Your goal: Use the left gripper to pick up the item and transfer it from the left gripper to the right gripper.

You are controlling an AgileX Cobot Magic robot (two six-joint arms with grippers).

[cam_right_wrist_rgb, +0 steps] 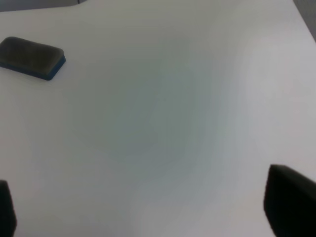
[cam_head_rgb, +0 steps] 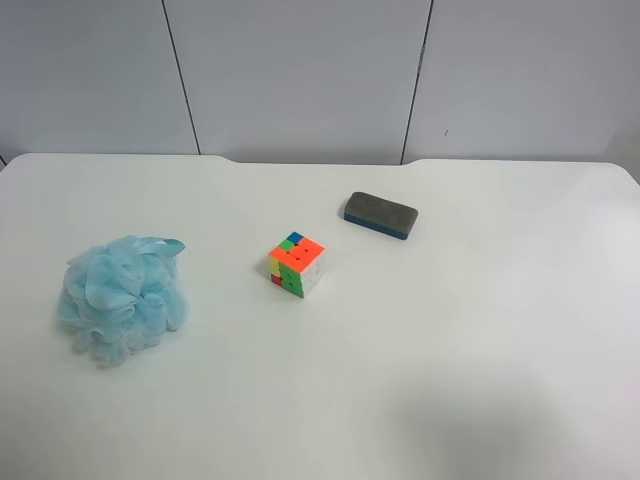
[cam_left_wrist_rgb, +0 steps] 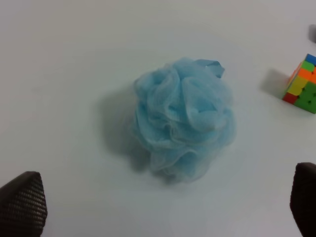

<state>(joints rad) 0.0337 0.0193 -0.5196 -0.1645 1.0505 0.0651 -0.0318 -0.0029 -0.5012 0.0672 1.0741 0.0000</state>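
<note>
1. The light blue pouf [cam_head_rgb: 122,297] sits on the white desk [cam_head_rgb: 450,350], at the left of the high view.
2. The left claw [cam_left_wrist_rgb: 163,207] hangs above the pouf, spread wide and holding nothing.
3. The multicoloured cube [cam_head_rgb: 296,264] stands mid-desk, well apart from the pouf.
4. The dark grey eraser [cam_head_rgb: 380,215], with a blue base, lies farther right and farther back.
5. The right claw [cam_right_wrist_rgb: 148,207] is spread wide and empty, well apart from the eraser.

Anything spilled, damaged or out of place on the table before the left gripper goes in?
Nothing stands out. The blue pouf lies intact by itself; the puzzle cube and eraser sit flat and apart.
</note>
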